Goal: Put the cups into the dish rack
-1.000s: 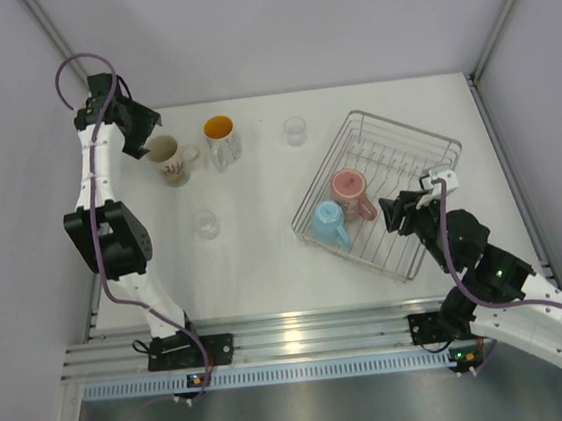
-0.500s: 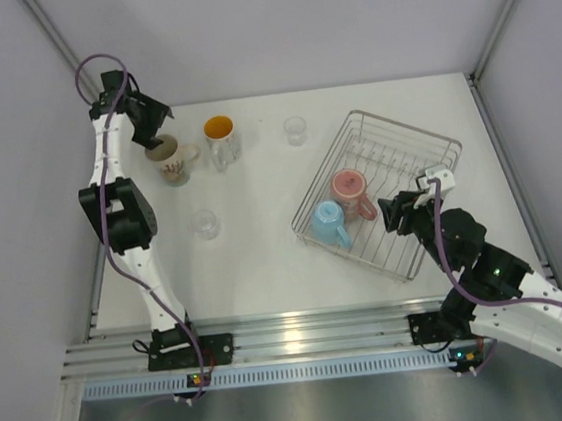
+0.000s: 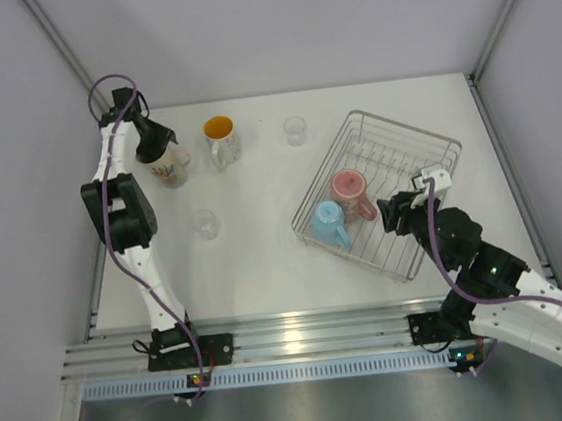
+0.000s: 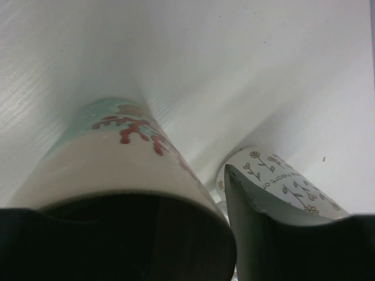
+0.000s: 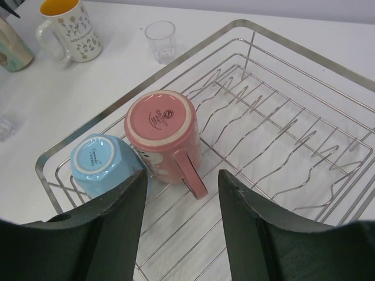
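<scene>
The silver wire dish rack (image 3: 356, 114) stands at the right and fills the right wrist view (image 5: 252, 23). A pink mug (image 3: 352, 195) (image 5: 164, 132) and a light blue cup (image 3: 328, 224) (image 5: 104, 164) sit upside down in its near-left corner. My right gripper (image 3: 394, 214) (image 5: 183, 175) hangs open and empty just above them. My left gripper (image 3: 159, 148) (image 4: 120, 202) is open, its jaws straddling the rim of the upright cream patterned mug (image 3: 171, 167) (image 4: 117, 170). The orange-inside mug (image 3: 220, 139) (image 4: 281, 175) (image 5: 67, 23) stands beside it.
Two small clear glasses stand on the white table: one (image 3: 296, 129) (image 5: 160, 38) beside the rack's far-left side, one (image 3: 205, 223) at mid-left. Grey walls close in the table at the left, back and right.
My left gripper has moved down over the cream patterned mug. The right arm has barely moved.
</scene>
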